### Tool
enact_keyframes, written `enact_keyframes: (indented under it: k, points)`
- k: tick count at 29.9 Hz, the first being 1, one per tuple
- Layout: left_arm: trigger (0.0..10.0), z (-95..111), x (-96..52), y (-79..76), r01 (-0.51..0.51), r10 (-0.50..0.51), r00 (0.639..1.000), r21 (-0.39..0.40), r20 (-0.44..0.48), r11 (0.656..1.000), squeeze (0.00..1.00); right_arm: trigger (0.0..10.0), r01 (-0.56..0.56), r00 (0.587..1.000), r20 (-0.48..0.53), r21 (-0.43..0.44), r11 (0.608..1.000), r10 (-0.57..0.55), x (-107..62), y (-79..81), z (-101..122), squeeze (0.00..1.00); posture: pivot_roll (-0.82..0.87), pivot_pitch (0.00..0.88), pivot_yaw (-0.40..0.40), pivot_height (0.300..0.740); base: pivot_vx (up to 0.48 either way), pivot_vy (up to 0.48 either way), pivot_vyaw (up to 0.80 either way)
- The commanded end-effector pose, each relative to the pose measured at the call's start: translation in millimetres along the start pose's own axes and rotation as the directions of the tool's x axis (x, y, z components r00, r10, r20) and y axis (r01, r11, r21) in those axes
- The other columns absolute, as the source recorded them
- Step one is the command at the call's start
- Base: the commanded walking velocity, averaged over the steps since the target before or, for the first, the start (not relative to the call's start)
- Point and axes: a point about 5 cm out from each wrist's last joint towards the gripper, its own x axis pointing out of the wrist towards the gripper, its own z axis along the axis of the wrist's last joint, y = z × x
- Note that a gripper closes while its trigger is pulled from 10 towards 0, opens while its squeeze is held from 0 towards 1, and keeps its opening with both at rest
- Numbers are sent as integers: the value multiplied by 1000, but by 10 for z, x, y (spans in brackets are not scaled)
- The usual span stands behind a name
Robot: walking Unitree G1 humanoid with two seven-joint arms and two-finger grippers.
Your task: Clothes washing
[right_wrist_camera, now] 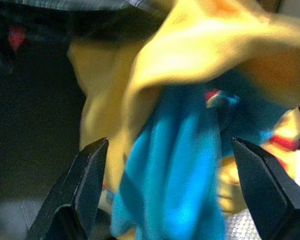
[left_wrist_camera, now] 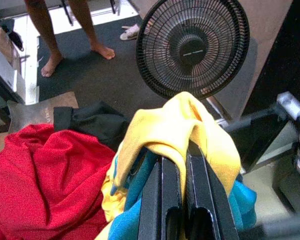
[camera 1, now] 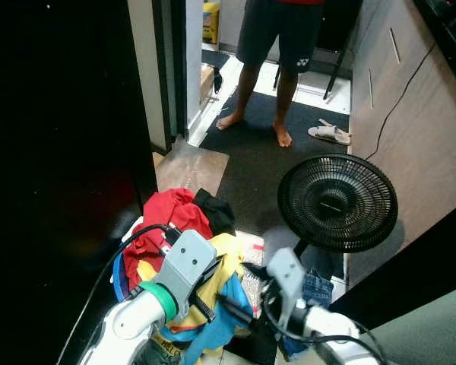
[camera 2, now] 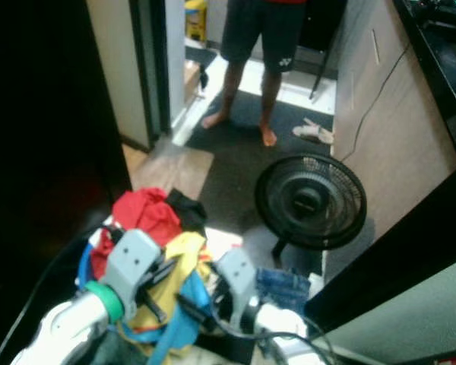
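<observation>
Yellow-and-blue garment (left_wrist_camera: 190, 125) pinched between left gripper (left_wrist_camera: 182, 165) fingers, lower centre.
Right gripper (right_wrist_camera: 170, 165) fingers spread around its blue folds.

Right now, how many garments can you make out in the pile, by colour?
Red: 1, the red garment
Black: 1, the black garment
Yellow and blue: 1, the yellow and blue garment, held in the left gripper
Denim blue: 1, the jeans
Total: 4 visible; more may lie underneath.
</observation>
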Motion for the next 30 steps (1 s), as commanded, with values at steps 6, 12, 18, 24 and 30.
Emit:
enact_keyframes:
  k: [6, 12, 18, 24, 30]
  points:
    - [10000, 37, -7, -15, -13, 13, 1000, -23, 17, 1000, 0, 10000, -81, 991, -118, -126, 989, 67, 128, 66, -164, 0, 90, 132, -25, 740, 0, 0, 0]
    - [10000, 42, 28, -16, -17, 18, 1000, -30, 20, 999, 0, 10000, -51, 998, -56, -156, 986, 43, 438, 81, 1, 0, 88, 132, -27, 740, 0, 0, 0]
    - [10000, 65, 74, -6, -26, 27, 999, -28, 27, 999, 0, 8667, 66, 998, 21, -132, 989, -64, 720, 7, 206, 0, 100, 129, -34, 740, 0, 0, 0]
    - [10000, 80, 74, 25, -50, 51, 998, -26, 32, 998, 0, 0, 128, 991, 50, -105, 986, -124, 782, -87, 279, 0, 108, 128, -43, 740, 0, 0, 0]
    - [10000, 78, 78, 23, -52, 53, 998, -26, 31, 998, 0, 0, 140, 989, 65, -107, 984, -133, 759, -110, 266, 0, 106, 127, -44, 740, 0, 0, 0]
